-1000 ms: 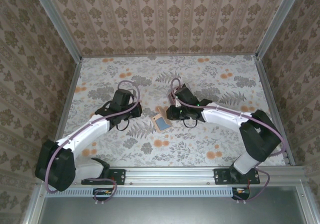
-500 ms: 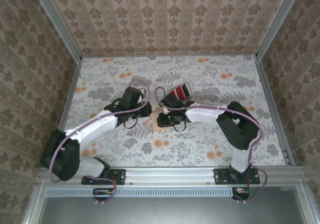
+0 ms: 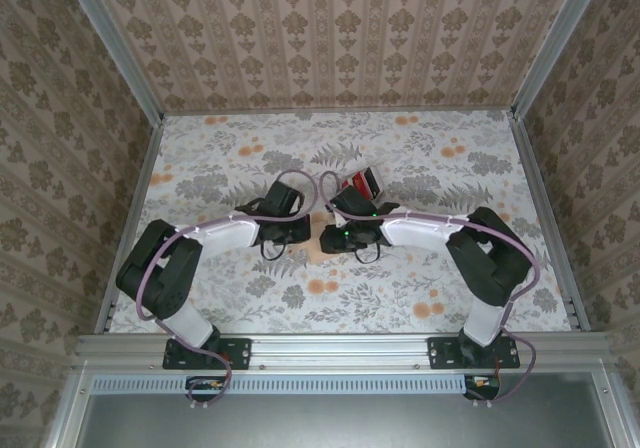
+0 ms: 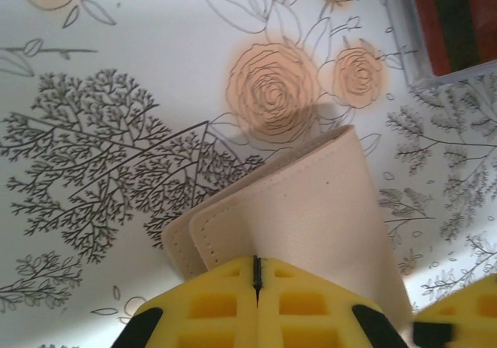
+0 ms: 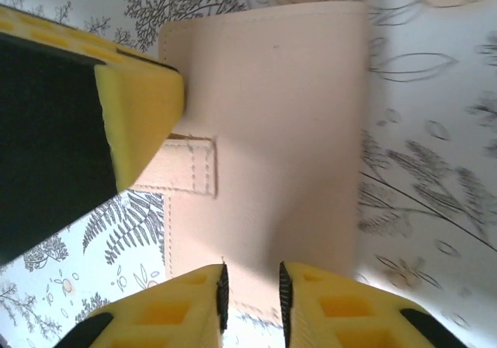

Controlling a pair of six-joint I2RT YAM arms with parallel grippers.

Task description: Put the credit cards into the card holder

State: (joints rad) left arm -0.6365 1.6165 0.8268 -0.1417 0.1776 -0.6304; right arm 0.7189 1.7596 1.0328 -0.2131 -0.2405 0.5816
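Since your left gripper (image 4: 256, 278) has fingers pressed together and your right gripper (image 5: 252, 294) is barely parted, the card holder (image 5: 272, 130) could slide loose.

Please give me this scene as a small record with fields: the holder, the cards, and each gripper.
card holder: tan, lying on the floral table, between the two grippers
credit cards: red and dark stack, apart from the holder, on its far side
left gripper: shut, fingertips at the holder's edge
right gripper: jaws a little apart, at another edge of the holder
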